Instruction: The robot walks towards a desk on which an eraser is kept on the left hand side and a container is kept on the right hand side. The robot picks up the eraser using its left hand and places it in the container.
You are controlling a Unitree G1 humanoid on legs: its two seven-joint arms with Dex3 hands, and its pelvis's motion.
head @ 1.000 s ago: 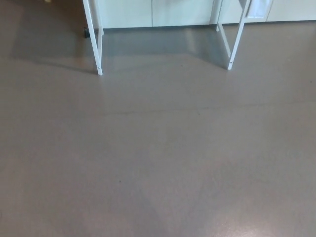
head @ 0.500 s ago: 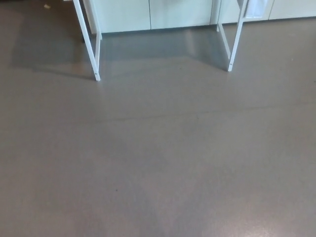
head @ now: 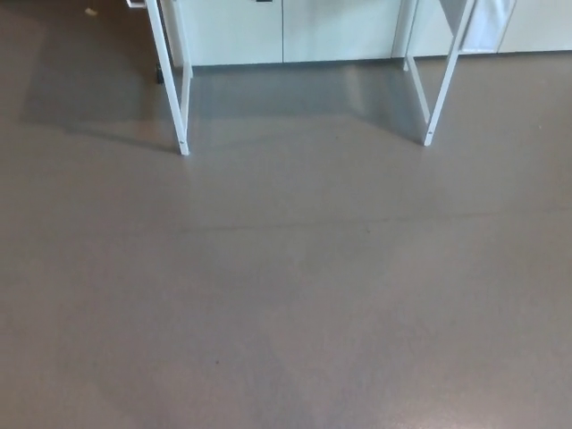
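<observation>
Neither the eraser nor the container shows in the head view. Only the desk's white legs appear at the top: the left leg (head: pixel 173 80) and the right leg (head: pixel 440 85). The desk top is out of the picture. Neither of my hands shows.
Grey-brown floor (head: pixel 286 286) fills most of the view, with a faint seam across the middle. Pale cabinet fronts (head: pixel 286 27) run along the wall behind the desk legs. A dark shadow lies on the floor at the upper left.
The whole picture has shifted: the desk legs sit lower and a little further right than before, so the camera has moved. Nothing else differs.
</observation>
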